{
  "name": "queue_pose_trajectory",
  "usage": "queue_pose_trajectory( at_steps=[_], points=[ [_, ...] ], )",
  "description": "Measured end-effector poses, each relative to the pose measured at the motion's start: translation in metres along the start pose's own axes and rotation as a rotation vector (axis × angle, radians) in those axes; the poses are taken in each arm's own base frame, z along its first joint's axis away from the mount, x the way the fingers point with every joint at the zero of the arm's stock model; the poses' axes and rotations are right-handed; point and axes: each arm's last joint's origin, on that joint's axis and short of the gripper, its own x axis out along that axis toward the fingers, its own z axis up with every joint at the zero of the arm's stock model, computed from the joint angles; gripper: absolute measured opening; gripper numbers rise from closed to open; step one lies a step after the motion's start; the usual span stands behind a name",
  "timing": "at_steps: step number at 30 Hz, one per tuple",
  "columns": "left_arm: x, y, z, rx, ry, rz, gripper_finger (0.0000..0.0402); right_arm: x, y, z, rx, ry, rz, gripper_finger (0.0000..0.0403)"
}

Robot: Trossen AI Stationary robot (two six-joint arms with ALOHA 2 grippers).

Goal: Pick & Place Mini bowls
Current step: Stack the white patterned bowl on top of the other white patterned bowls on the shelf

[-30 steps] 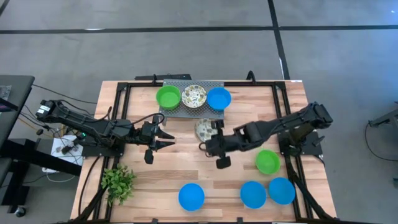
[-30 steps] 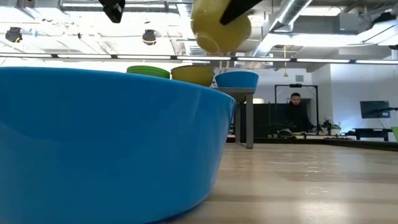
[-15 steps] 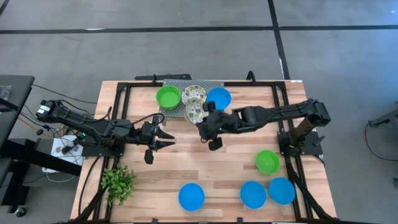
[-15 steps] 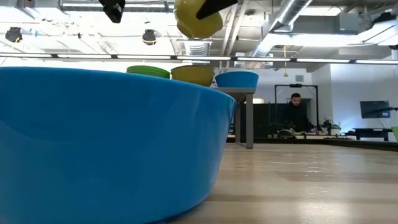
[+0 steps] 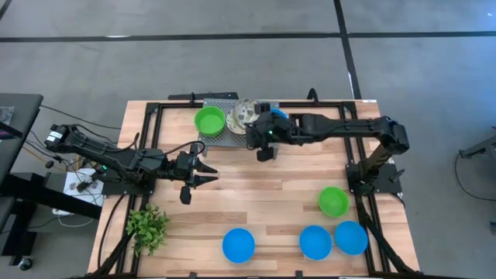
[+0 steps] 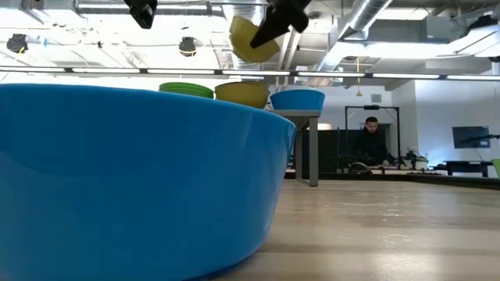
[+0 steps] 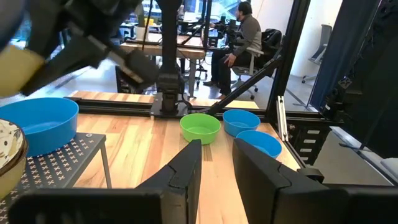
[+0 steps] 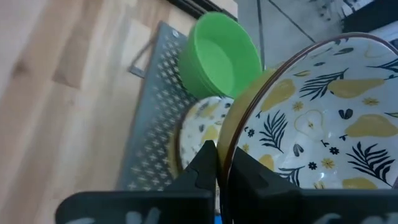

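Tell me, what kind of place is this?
Probably a robot lab in an open office. Two robot arms are mounted at a wooden table, a person sits at desks behind, and bare pipes run along the ceiling.

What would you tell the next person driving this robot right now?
Right gripper: shut on a patterned bowl, held in the air over the grey rack.
Left gripper: open, empty, waiting over the table's left side.
On the rack: green bowls, a patterned bowl, a blue bowl.
Left on the table: one green bowl, three blue bowls.
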Motion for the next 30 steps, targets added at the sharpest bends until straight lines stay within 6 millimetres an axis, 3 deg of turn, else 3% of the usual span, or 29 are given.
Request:
queue_pose_trajectory(
  at_steps=[22, 30],
  points=[
    [0.0, 0.001, -0.005, 0.002, 0.01, 0.009, 0.009, 0.047, 0.003, -0.022, -0.074, 0.133, 0.086, 0.0007],
    [0.0, 0.001, -0.005, 0.002, 0.008, 0.009, 0.009, 0.049, -0.002, -0.027, -0.088, 0.145, 0.08, 0.0009]
  ],
)
